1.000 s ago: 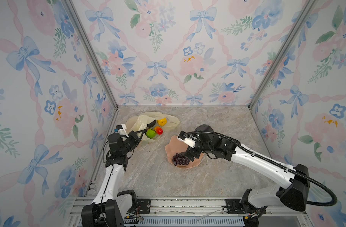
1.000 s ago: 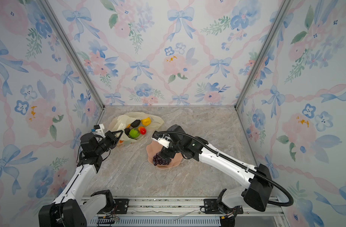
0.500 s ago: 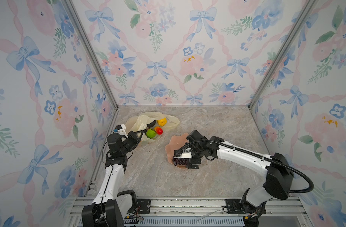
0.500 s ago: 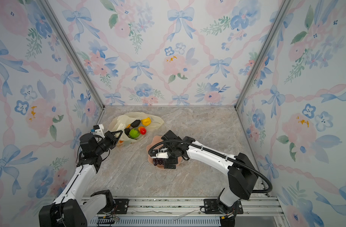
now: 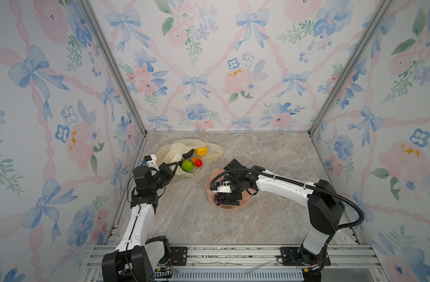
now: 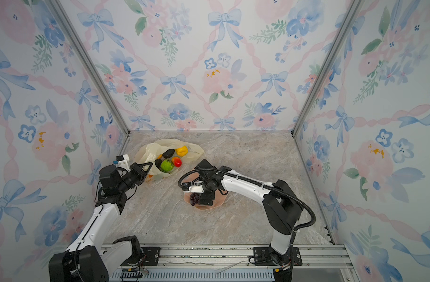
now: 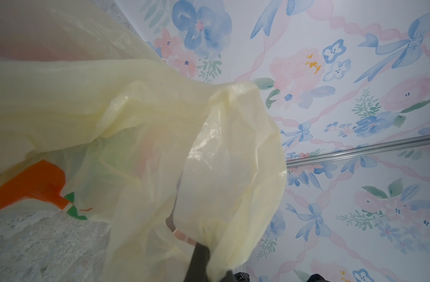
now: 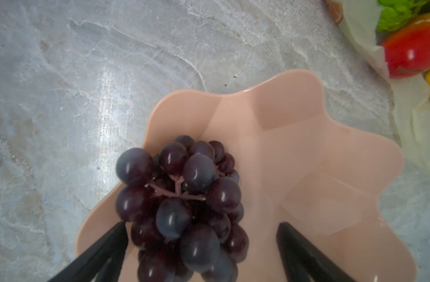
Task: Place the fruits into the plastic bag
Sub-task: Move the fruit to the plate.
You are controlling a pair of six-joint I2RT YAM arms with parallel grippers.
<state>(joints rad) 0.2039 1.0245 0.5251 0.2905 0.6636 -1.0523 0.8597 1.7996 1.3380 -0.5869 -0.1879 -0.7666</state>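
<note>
We count at least four fruits in the thin pale-yellow plastic bag (image 5: pixel 168 151), far back on the counter (image 5: pixel 270 156) by the left arm: yellow lemon (image 5: pixel 201 151), black avocado (image 5: pixel 188 153), bumpy green ball (image 5: pixel 187 165), red-orange mango (image 5: pixel 197 161). Left to do: dark purple grape bunch (image 8: pixel 182 193), lying in the salmon-pink scalloped bowl (image 8: pixel 343 151). Right arm bends down over it, right fingers (image 8: pixel 106 246) spread wide astride the bunch, not gripping. Left fingers (image 5: pixel 170 168) pinch the bag's edge, lifted.
</note>
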